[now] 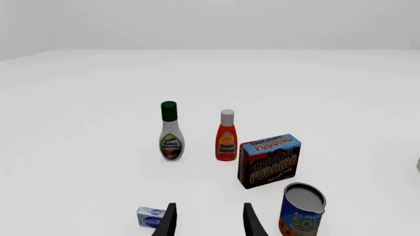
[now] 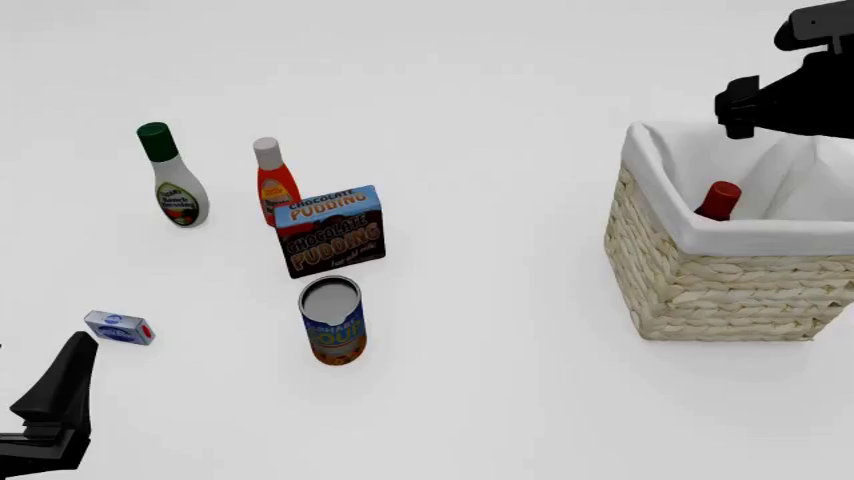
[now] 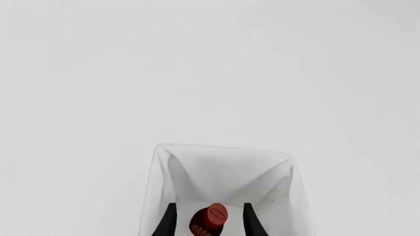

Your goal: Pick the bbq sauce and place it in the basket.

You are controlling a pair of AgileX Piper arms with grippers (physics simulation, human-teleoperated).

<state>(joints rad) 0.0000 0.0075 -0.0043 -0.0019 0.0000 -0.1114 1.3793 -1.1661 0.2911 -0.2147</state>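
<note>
- Bbq sauce (image 2: 721, 199) stands inside the basket (image 2: 694, 290) at the right of the table, only its dark red cap and upper neck showing above the white cloth lining, close to the basket's left wall.
- Basket walls rise well above most of the bottle; the lining folds over the rim on all visible sides, and the interior to the right of the bottle is open white cloth.
- Right gripper (image 3: 208, 219) hangs over the basket, its two dark fingers spread apart with the bottle's cap seen between them in the right wrist view; the fingers do not touch the cap, so the bottle is released.
- Left gripper (image 1: 208, 221) sits low at the near left corner of the table, fingers parted and holding nothing.
- Just beyond the left gripper lie a small blue-and-white box (image 2: 119, 328) and a soup can (image 2: 332, 320).
- Farther back stand a chocolate pudding box (image 2: 331, 230), a ketchup bottle (image 2: 275, 183) touching or just behind it, and a ranch dressing bottle (image 2: 174, 180) to the left.
- Table (image 2: 507, 380) is a broad bare stretch between the soup can and the basket.
</note>
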